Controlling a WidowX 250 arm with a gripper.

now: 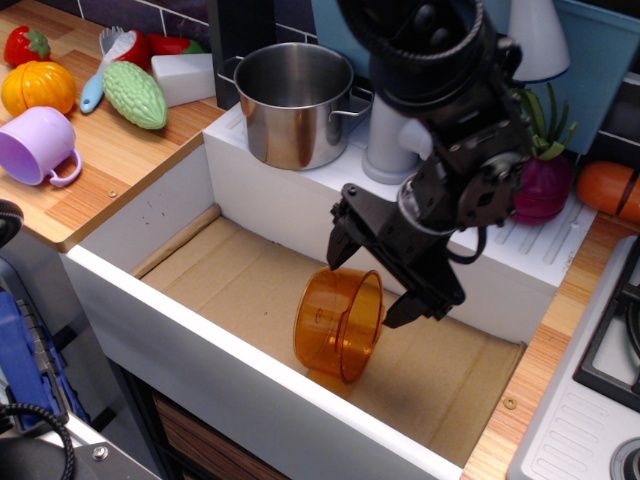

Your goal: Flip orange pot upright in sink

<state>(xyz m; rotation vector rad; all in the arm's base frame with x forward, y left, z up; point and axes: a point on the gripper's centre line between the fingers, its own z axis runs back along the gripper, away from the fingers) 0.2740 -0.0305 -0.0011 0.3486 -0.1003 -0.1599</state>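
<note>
**A:** In your one camera view, the orange pot [340, 323] lies on its side on the cardboard floor of the sink [300, 205], mouth turned toward the right. Your claw [373, 270] hangs just above its upper rim, fingers spread wide, gripping nothing.

**B:** Is one finger inside the mouth?

**A:** You can't tell from this angle; the right finger [412, 307] sits near the rim's edge, the left one [340, 238] behind the pot.

**B:** What could go wrong?

**A:** I'd judge the pot could roll or skid on the cardboard if you press its curved wall. Close on the rim off-centre and it may squirt free. The sink's back wall is close too, so you might clip it while tilting.
</note>
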